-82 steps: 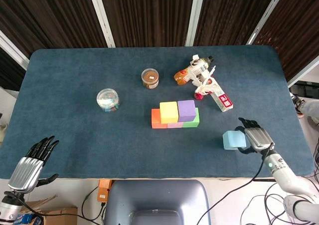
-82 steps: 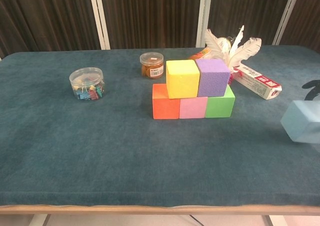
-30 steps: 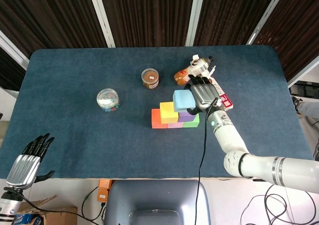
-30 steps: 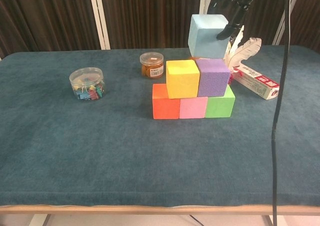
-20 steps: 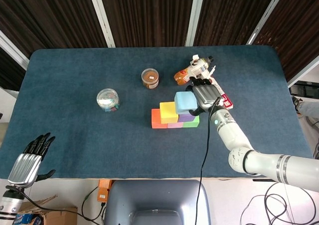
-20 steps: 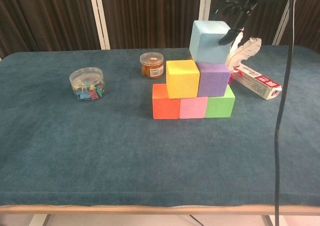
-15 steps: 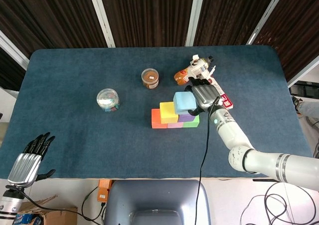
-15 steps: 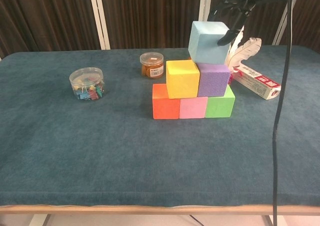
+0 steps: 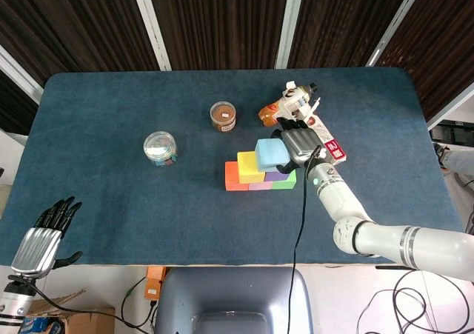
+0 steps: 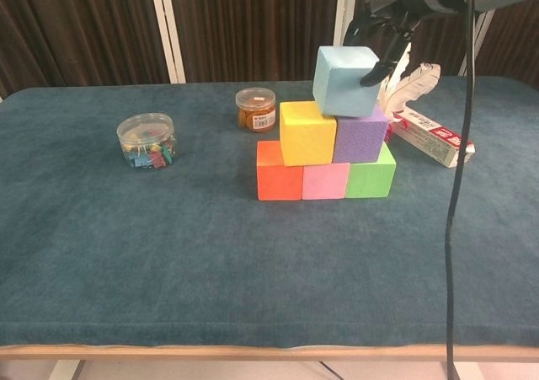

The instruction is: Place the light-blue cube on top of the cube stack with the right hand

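— What is the right hand (image 9: 299,143) doing at your end?

— I am seeing it holding the light-blue cube (image 10: 344,80), fingers wrapped round the cube's far right side; one dark fingertip (image 10: 371,77) is showing against the right face in the chest view. I am keeping the cube over the cube stack (image 10: 326,152), sitting low above the seam between the yellow cube (image 10: 306,132) and the purple cube (image 10: 360,137). It is tilting slightly, and I cannot tell whether its underside is touching the top row or hanging just clear of it.

— And the stack itself?

— The orange cube (image 10: 279,171), pink cube (image 10: 325,181) and green cube (image 10: 370,173) are forming the bottom row on the blue worktop (image 10: 210,262), with yellow and purple sitting on top of them.

— Where is your left hand (image 9: 43,241)?

— It is hanging over the near left corner of the worktop in the head view, fingers spread and holding nothing.

— Anything else around the stack?

— A clear tub of coloured clips (image 10: 146,140) is standing well to the left, a small jar with brown contents (image 10: 256,109) is sitting just behind the stack, and a red-and-white box (image 10: 434,136) is lying to the right, beside white feathers (image 10: 413,81). A black cable (image 10: 459,161) is hanging down from my right arm across the chest view
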